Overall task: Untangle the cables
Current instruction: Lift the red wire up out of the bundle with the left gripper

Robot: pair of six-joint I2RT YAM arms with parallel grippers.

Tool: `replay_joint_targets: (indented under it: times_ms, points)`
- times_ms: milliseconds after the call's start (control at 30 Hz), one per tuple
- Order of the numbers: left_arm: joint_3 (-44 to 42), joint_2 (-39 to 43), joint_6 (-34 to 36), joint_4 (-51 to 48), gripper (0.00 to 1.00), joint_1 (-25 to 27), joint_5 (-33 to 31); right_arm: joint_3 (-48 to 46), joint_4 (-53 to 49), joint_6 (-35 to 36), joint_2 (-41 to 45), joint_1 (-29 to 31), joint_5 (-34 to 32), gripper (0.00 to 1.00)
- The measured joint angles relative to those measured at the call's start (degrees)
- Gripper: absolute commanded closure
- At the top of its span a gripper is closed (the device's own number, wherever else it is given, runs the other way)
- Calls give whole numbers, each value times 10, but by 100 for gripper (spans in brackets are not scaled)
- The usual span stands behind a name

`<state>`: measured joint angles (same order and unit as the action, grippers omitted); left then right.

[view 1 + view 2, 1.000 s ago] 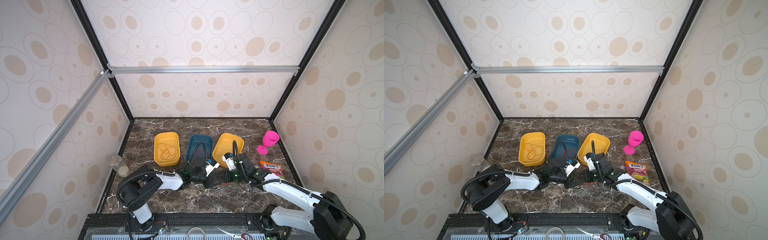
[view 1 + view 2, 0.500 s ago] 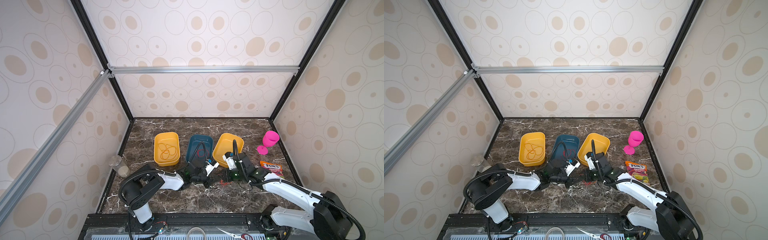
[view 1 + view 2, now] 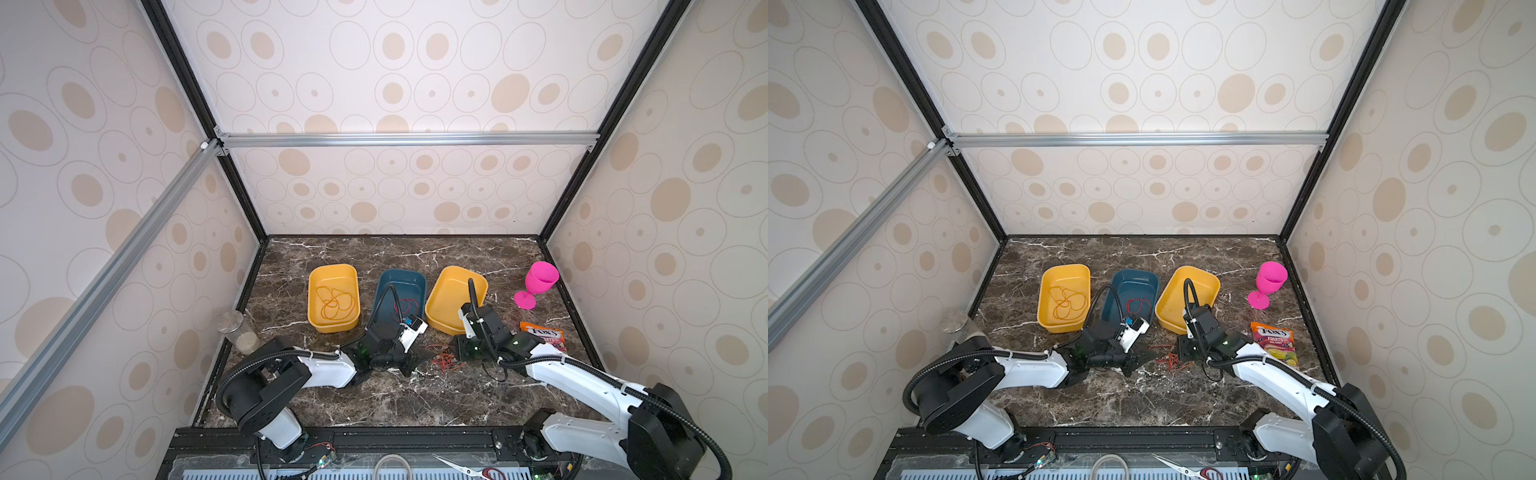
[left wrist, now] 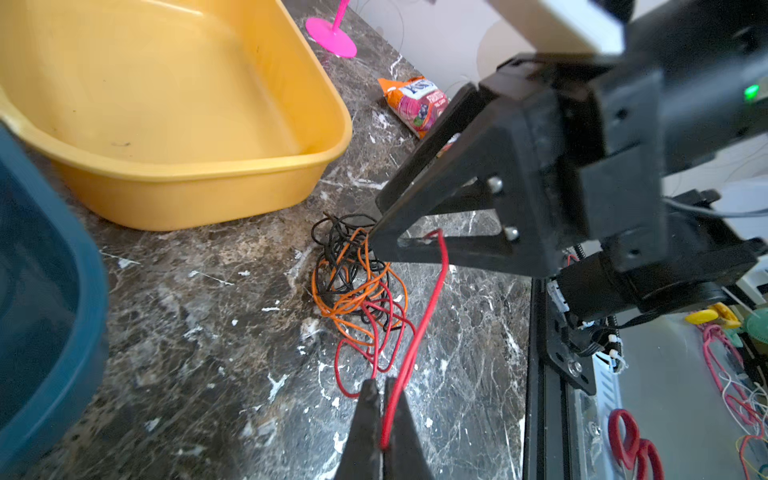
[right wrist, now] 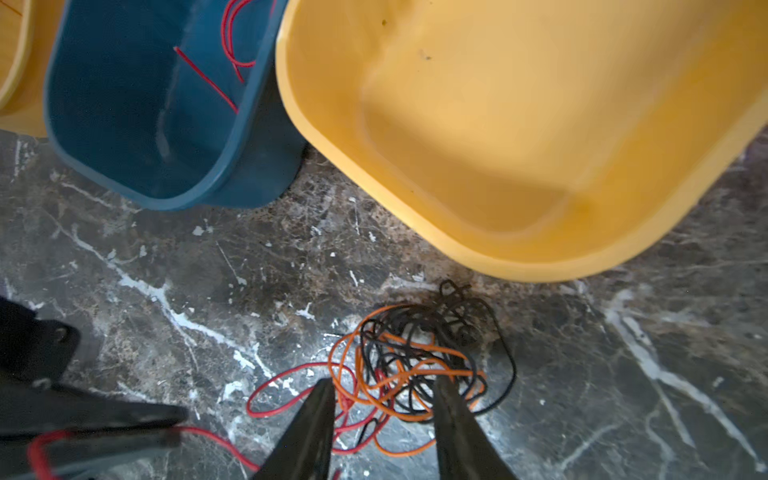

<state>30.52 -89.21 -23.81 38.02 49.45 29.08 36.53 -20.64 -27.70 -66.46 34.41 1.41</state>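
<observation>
While the left pincer (image 4: 382, 388) clamps a red cable (image 4: 422, 320), the right pincer (image 5: 384, 388) (jaws apart) straddles the tangled cables (image 5: 415, 357).

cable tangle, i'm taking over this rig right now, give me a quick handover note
Left gripper: jaws shut on a red strand running out of the tangle.
Right gripper: jaws open, straddling the tangle on the marble table, near the empty yellow tray.
Done: orange cable lies in the leftmost yellow tray, red cable in the blue tray.
To do: pull the orange, black and red strands of the tangle apart.
</observation>
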Motion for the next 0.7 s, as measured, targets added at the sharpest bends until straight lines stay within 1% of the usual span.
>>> replay_joint_targets:
  times_ms: [67, 100, 267, 500, 567, 633, 700]
  points:
    - [-7, 12, -7, 9, 100, -2, 0, 0, -5, 2, 0, -2, -2, 51]
    - [-9, 16, -9, 12, 100, -3, 0, 0, -6, 3, 0, -3, -2, 51]
    - [-18, 37, -19, 22, 100, -7, 0, 0, 2, 3, -5, -4, 1, 50]
    - [-34, 87, -21, 22, 100, -9, -2, -7, 31, 0, -62, -6, 10, 50]
    - [-36, 102, -21, 22, 100, -10, -5, -9, 34, -2, -77, -7, 10, 50]
    - [-40, 119, -21, 22, 100, -13, -8, -9, 34, -4, -90, -7, 9, 56]
    - [-45, 133, -21, 21, 100, -17, -11, -9, 34, -7, -96, -7, 2, 58]
